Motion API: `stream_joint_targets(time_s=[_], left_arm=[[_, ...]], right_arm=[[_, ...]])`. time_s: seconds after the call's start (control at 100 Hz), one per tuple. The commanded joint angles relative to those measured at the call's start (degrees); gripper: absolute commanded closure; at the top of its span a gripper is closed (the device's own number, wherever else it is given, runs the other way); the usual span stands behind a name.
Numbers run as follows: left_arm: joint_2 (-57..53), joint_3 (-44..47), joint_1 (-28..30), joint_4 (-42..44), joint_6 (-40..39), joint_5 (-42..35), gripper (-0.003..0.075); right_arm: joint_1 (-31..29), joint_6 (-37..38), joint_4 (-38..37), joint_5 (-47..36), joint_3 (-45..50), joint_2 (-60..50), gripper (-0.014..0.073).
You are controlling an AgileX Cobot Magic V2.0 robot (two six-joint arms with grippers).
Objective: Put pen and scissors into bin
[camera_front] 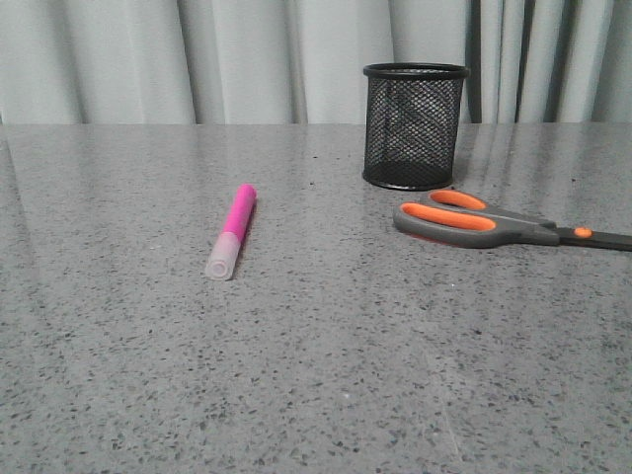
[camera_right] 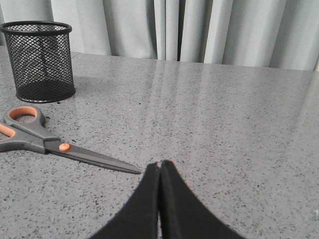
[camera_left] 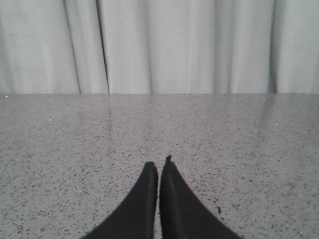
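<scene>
Nothing is gripped yet — the left gripper [camera_left: 158, 167] and right gripper [camera_right: 160, 164] hover clenched and empty over the speckled grey stone table [camera_front: 316, 375], where the pink marker pen [camera_front: 232, 233] and orange-lined grey scissors [camera_front: 494, 223] lie flat near the upright black wire-mesh bin [camera_front: 414, 125], seemingly laid out within reach.

The speckled grey table [camera_front: 326, 375] carries the pen [camera_front: 233, 230], the scissors [camera_front: 494, 223] and the upright bin [camera_front: 414, 125].
</scene>
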Motion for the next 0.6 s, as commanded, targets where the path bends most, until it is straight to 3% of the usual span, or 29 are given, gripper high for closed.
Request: stream_joint_targets(time_s=[0.0,0.59], left_arm=[[-1.8,2.6,0.0,-0.5,-0.4,-4.3,0.0739],[-1.8,2.6,0.0,-0.5,-0.4,-4.3,0.0739]], right_arm=[[-0.2,0.0,-0.6,-4.4,0.9,-1.1,0.067],[-0.2,-0.3,-1.4,-4.7,0.9,-1.1,0.067]])
